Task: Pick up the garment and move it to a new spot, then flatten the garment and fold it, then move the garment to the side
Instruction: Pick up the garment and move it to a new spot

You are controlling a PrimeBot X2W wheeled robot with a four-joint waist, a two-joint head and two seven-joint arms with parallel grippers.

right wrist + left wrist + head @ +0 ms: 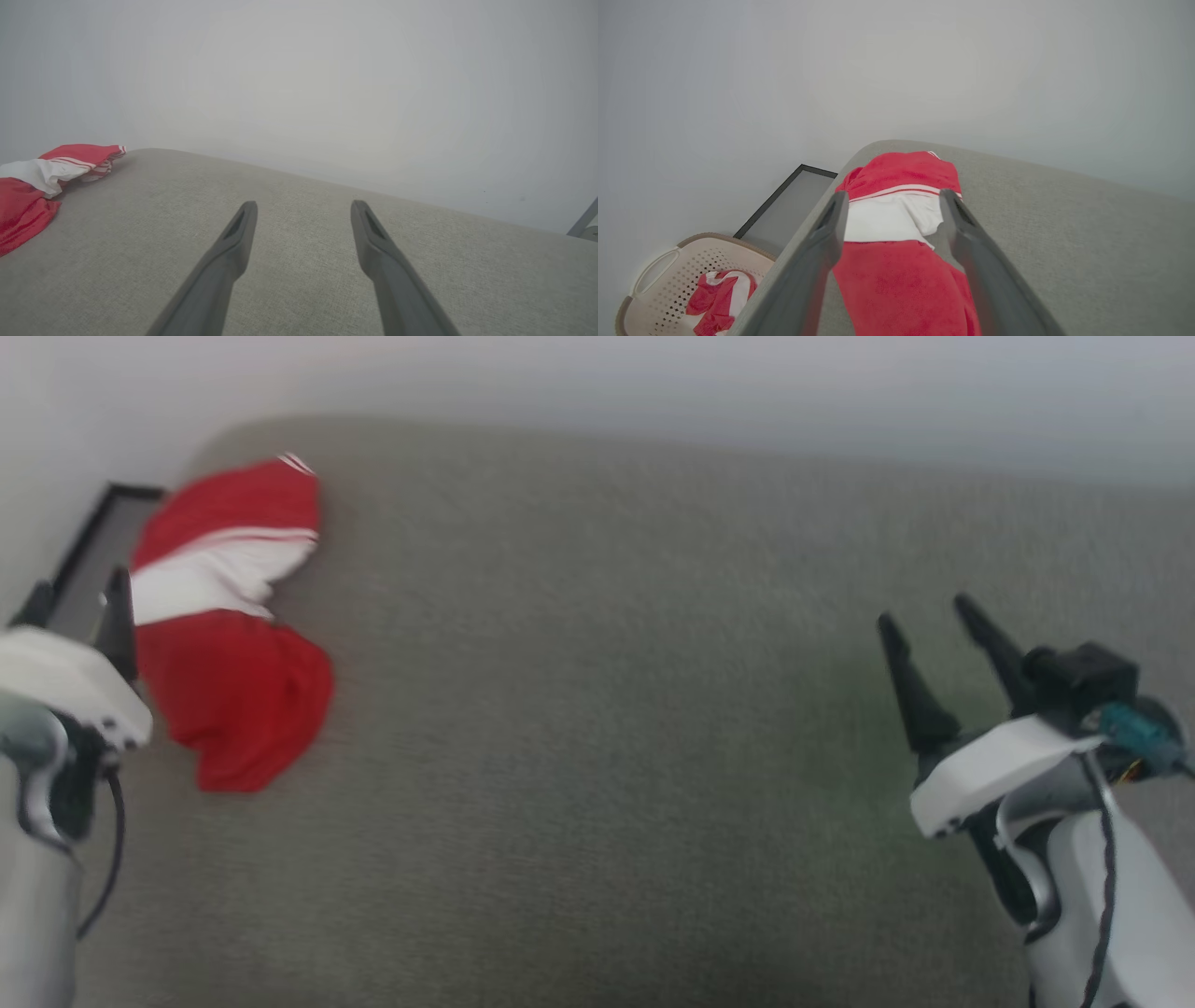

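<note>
Head view: the grey fabric surface [597, 728] takes up most of the frame, with a pale wall behind it. The garment [229, 625] lies bunched at the surface's far left corner, red with a white band across it and striped trim at the far end. The left gripper [79, 607] is at the left edge, just beside the garment, with one dark finger overlapping its edge. Contact can't be told. The right gripper [924, 613] is well apart from it on the right, fingers spread, over bare surface. A dark-framed panel [93, 537] sits off the surface's left edge.

Left wrist view: the left gripper [893, 200] has its fingers wide apart, clamped on nothing. The garment [896, 280] shows between and beyond them. Whether they hang above the cloth or touch it can't be told. Past the surface's edge are the dark-framed panel [794, 205] and a beige perforated basket [654, 266] on the floor. The basket holds another red-and-white cloth [717, 296], crumpled.

Right wrist view: the right gripper [303, 210] has its fingers apart and empty, pointing across the bare surface [140, 224]. The garment [28, 196] is at the far left edge, well away. A thin grey bar [581, 219] shows at the right edge.
</note>
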